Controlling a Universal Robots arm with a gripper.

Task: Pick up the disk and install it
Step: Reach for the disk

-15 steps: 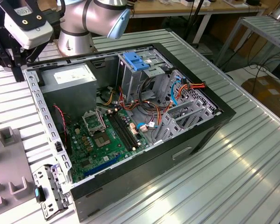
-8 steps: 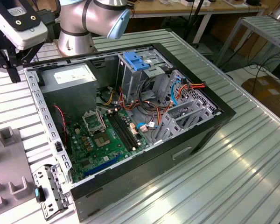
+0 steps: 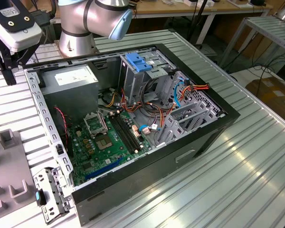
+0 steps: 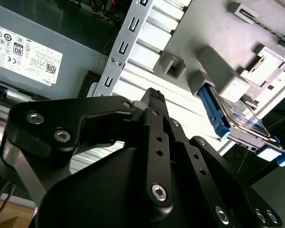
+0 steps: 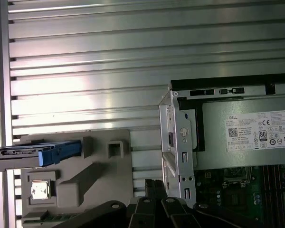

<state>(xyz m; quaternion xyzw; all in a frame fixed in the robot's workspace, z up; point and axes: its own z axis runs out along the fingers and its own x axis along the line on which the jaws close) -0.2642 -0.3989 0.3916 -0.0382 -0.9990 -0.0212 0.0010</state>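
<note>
Gripper (image 4: 154, 95) is noted closed, empty. One disk (image 4: 244, 121) is seen in both wrist views; one blue latch (image 3: 137, 62), in the exterior view.

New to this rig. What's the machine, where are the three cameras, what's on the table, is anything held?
The machine is one robot arm with a black gripper at its end. The exterior view comes from a camera off the arm, looking over the whole bench. Both wrist views come from cameras riding near the wrist, so the gripper's linkage sits in their foreground. On the ribbed metal table lies an open computer case showing its motherboard, grey power supply and a metal drive cage topped by a blue latch. Beside the case is a grey fixture. The disk, with blue side rails, sits on edge in it. The gripper is apart from the disk, roughly between fixture and case, so the disk is not picked up yet.
</note>
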